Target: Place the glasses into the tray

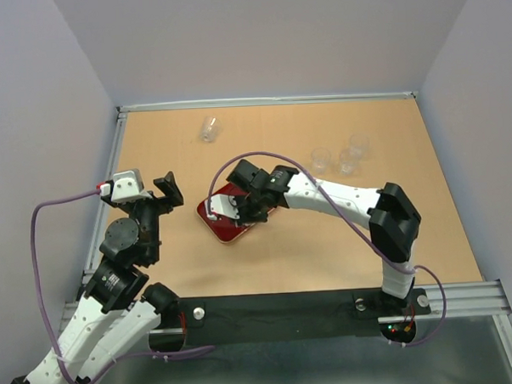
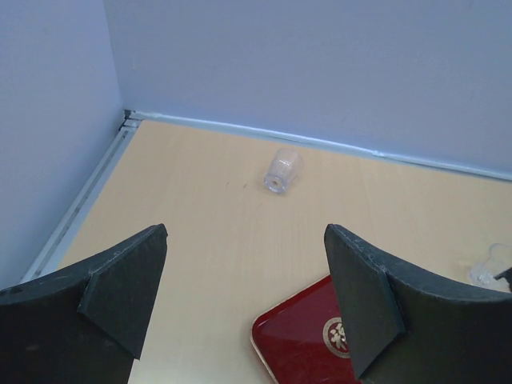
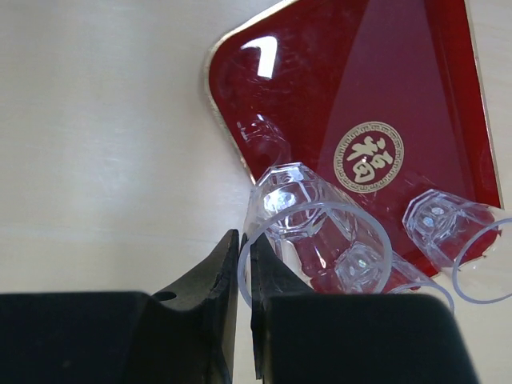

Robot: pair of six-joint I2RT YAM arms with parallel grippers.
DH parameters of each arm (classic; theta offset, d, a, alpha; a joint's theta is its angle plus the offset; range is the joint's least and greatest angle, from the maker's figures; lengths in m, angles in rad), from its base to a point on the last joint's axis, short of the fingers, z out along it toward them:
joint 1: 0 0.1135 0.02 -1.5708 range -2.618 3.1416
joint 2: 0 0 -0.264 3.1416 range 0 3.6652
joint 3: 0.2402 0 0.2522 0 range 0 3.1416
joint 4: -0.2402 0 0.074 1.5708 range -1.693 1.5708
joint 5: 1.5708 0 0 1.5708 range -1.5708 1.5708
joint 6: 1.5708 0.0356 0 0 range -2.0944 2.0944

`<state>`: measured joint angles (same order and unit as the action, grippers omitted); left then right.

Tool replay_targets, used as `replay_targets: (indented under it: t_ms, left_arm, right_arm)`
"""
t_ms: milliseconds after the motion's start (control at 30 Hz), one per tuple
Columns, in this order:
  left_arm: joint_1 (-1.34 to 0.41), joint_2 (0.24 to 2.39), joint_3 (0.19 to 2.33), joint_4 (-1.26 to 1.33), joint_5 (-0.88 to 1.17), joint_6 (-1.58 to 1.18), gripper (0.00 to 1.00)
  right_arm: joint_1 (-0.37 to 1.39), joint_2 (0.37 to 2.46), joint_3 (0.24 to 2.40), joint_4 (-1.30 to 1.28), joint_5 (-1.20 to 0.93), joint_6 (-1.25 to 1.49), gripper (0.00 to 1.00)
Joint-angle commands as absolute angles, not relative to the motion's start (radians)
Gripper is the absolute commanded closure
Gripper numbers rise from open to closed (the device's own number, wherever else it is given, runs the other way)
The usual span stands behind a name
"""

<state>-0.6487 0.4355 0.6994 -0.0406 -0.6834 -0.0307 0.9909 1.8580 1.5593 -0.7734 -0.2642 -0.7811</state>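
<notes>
Right arm (image 1: 341, 197) over the tray (image 1: 227, 234)

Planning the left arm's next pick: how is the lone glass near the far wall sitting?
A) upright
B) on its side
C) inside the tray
B: the lone glass lies tipped over on its side, well apart from the tray.
</notes>
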Motion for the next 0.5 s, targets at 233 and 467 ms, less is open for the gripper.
replay_targets:
  t_ms: [233, 467]
  left_arm:
    - [-0.643, 0.434, 0.687, 0.018, -0.69, -0.032, 0.09]
    - [-0.641, 0.431, 0.687, 0.018, -0.681, -0.032, 0.09]
  right_arm:
    - [0.991, 1.976, 1.669, -0.746, -0.057, -0.713, 0.96]
    - [0.989, 2.011, 1.675, -0.723, -0.022, -0.698, 0.96]
